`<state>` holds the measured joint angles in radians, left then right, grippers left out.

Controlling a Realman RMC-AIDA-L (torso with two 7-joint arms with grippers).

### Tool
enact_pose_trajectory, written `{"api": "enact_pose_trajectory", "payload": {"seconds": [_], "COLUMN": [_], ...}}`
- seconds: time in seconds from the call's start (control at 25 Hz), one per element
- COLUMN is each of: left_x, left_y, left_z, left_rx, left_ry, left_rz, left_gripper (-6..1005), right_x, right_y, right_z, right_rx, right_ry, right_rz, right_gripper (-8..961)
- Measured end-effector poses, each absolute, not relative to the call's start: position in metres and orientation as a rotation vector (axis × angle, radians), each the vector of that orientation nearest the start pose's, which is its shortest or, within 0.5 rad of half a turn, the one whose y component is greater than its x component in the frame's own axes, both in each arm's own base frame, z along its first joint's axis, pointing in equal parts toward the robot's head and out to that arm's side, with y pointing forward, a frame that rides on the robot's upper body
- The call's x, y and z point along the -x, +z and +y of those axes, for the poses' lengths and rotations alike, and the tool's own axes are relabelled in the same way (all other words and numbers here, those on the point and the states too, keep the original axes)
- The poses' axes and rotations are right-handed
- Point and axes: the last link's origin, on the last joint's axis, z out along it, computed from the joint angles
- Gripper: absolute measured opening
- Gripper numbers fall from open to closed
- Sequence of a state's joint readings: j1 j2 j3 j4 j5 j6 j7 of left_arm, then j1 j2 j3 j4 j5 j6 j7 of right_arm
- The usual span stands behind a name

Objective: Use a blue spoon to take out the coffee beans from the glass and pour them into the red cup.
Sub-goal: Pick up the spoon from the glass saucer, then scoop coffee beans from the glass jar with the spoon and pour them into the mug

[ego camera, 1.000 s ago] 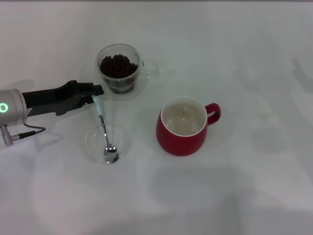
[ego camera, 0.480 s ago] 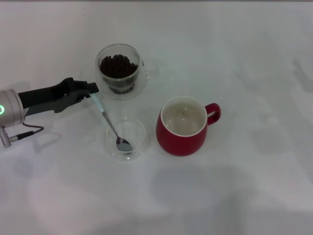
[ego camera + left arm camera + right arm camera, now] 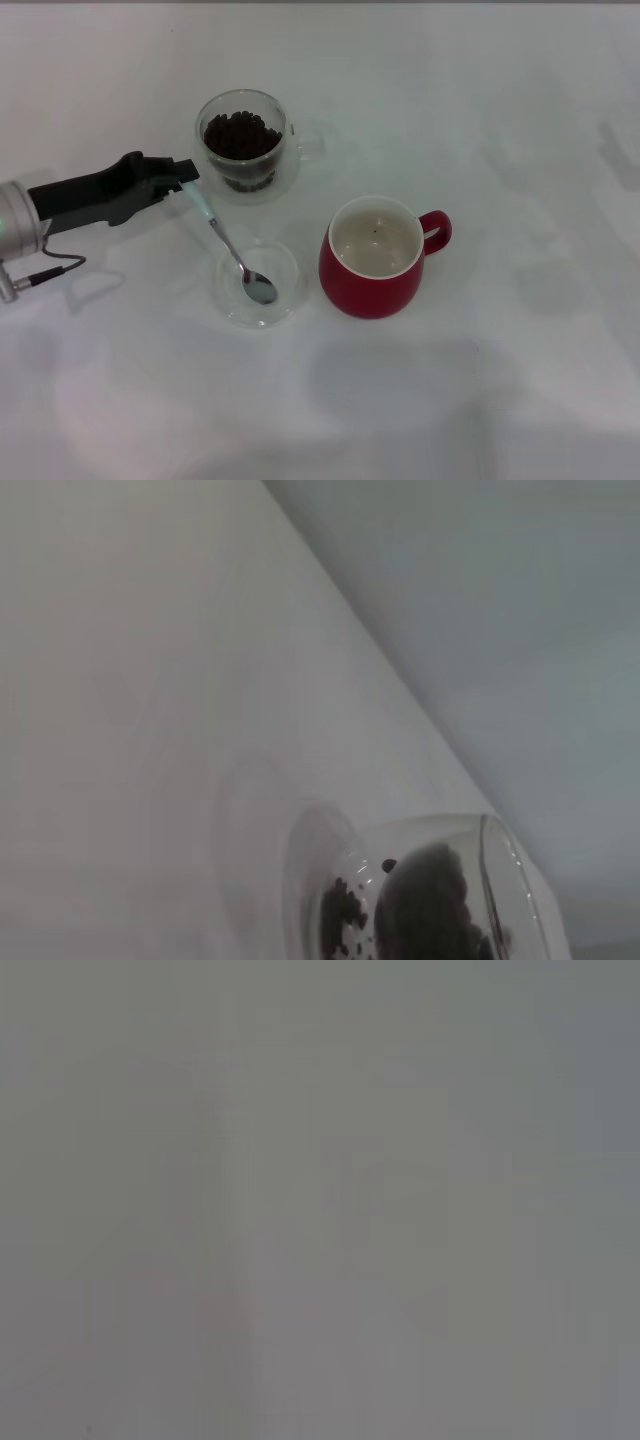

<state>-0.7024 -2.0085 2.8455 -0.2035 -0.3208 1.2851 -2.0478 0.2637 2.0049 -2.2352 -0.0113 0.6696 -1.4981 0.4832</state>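
My left gripper (image 3: 183, 178) is shut on the pale blue handle of the blue spoon (image 3: 228, 242), just left of the glass (image 3: 243, 146). The spoon slopes down to the right and its metal bowl rests in a clear glass saucer (image 3: 259, 283). Dark coffee beans (image 3: 241, 134) fill the glass, which also shows in the left wrist view (image 3: 440, 890). The red cup (image 3: 378, 256), cream inside, stands to the right of the saucer with its handle pointing right. My right gripper is out of view.
A white tabletop (image 3: 480, 380) spreads all around. A thin cable (image 3: 45, 275) hangs from the left arm near the left edge. The right wrist view shows only a plain grey surface.
The left gripper drew back slightly to the left and up, then closed on the spoon. The spoon's bowl and the saucer under it slid to the right, towards the red cup.
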Motion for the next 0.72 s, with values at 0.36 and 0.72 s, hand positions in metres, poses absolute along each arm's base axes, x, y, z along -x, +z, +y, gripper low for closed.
{"api": "enact_pose_trajectory", "payload": {"seconds": [0.36,0.72], "left_x": [0.318,0.328], "left_y": [-0.020,0.027], "left_z": [0.329,0.322], "left_rx": [1.988,1.931], "left_ry": [-0.895,-1.175], "left_rz": [-2.024,-1.787], "left_gripper": [132,133], "right_x": [-0.375,-0.373], "right_y": [0.040,0.040], "right_z": [0.250,0.248], "right_rx": [1.564,1.563], "right_ry": [0.888,0.904], "right_rz": [0.569,0.564], "right_gripper": [863,864]}}
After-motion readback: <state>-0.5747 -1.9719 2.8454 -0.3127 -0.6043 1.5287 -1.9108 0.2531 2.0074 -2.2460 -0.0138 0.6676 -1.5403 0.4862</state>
